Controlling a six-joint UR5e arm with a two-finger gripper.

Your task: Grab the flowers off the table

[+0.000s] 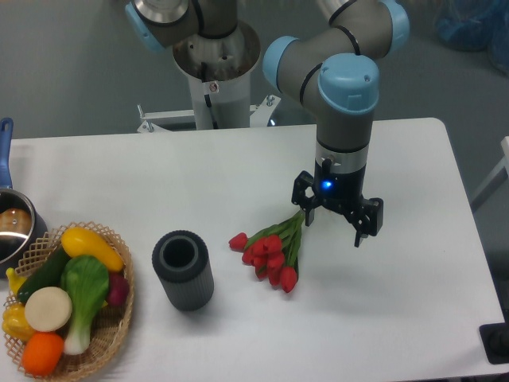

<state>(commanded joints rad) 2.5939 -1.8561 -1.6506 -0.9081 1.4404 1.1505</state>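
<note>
The flowers (270,251), a small bunch of red tulip buds on green stems, lie on the white table (238,167) right of centre, buds pointing toward the front left and stems reaching up to the right. My gripper (334,227) hangs just right of the stem ends, fingers pointing down and spread apart, open with nothing between them. One fingertip (308,218) appears beside the stem ends in the picture; how near it really is, and whether it touches them, is unclear.
A dark grey ribbed cylinder vase (184,270) stands upright left of the flowers. A wicker basket (119,318) of toy vegetables sits at the front left corner, with a pot (12,227) behind it. The robot base (215,64) rises at the back edge.
</note>
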